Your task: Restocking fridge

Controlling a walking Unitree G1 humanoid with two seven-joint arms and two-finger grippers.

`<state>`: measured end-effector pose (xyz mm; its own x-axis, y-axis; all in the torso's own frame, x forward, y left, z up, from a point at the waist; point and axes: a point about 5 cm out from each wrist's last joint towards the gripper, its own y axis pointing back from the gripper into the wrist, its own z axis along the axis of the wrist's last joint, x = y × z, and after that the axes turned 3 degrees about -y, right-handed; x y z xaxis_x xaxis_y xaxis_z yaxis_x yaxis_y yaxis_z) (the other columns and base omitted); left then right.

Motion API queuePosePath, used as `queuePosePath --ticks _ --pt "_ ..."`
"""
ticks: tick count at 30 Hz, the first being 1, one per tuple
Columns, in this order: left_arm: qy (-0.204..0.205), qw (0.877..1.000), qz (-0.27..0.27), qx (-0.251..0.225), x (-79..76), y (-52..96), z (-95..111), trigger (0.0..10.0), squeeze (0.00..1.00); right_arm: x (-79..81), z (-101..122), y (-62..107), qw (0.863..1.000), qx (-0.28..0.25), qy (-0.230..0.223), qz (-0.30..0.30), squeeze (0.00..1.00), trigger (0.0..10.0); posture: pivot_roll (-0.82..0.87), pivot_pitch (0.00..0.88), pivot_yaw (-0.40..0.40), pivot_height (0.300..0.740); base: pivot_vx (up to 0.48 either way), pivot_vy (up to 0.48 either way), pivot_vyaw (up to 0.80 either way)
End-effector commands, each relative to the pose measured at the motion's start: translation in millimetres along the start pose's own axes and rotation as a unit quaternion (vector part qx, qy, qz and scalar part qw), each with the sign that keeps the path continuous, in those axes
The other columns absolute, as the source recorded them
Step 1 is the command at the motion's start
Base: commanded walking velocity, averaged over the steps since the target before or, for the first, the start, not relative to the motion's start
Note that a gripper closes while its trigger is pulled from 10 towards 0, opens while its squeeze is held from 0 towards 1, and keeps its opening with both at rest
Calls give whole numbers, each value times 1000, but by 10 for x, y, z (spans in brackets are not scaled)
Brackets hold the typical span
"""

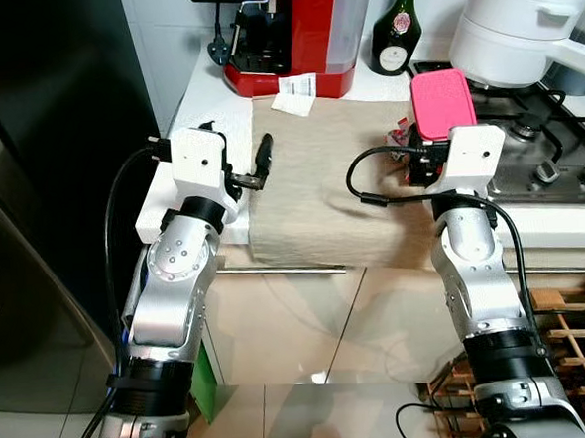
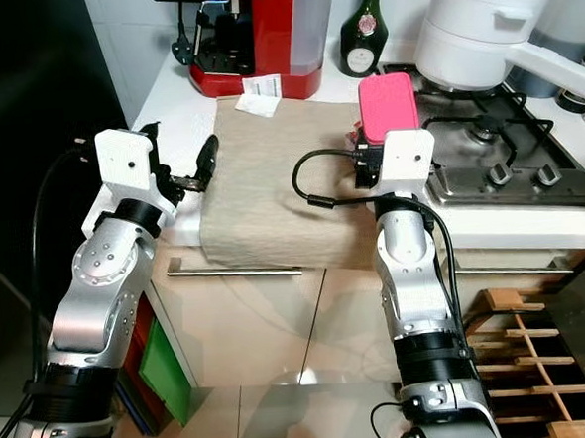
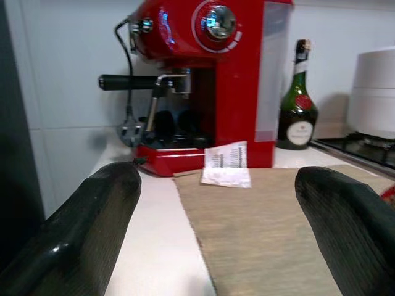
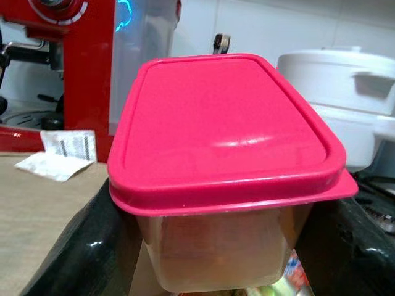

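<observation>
Right gripper clamped around the clear plastic tub with the rounded pink lid, above the counter beside the hob.

I've got the right gripper (image 4: 216,246) pinching the clear plastic tub with the rounded pink lid (image 4: 225,135) by its smooth, tapering walls; those could slide through my black fingers (image 4: 80,246) while I hold it. My left gripper (image 3: 228,234) hovers spread and empty over the coarse beige cloth mat (image 1: 320,178), near the glossy red coffee machine (image 1: 286,31).

A home kitchen was shown. A red espresso machine (image 1: 286,31), a green bottle (image 1: 396,29) and white pots (image 1: 519,17) were ranged beside a gas hob (image 1: 551,149).
</observation>
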<state>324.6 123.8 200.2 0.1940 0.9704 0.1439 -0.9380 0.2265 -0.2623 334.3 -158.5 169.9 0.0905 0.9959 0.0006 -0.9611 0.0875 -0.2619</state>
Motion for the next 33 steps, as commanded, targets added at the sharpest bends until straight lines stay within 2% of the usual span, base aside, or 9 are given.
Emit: queuePosePath --ticks 1,10,14,28,33 --pt "0 1000 6 -4 -13 -29 10 10000 0 -14 40 4 1000 -3 -4 3 0 0 64 0 -52 740 -251 0 0" --pt "5 1000 8 -8 -19 -51 18 10000 0 42 24 -5 1000 7 -5 19 0 0 64 0 -55 740 -112 0 0" --pt "6 1000 8 -10 -22 -57 15 10000 0 44 -23 -7 999 30 -32 15 0 0 59 0 -51 740 0 0 0" --pt "7 1000 2 -15 -34 -74 35 10000 0 21 -38 8 999 35 -31 16 0 0 54 0 -36 740 0 0 0" --pt "11 1000 1 -12 -54 -65 21 10000 0 10 -58 26 999 41 -33 14 0 0 45 0 -33 740 -286 -277 0"
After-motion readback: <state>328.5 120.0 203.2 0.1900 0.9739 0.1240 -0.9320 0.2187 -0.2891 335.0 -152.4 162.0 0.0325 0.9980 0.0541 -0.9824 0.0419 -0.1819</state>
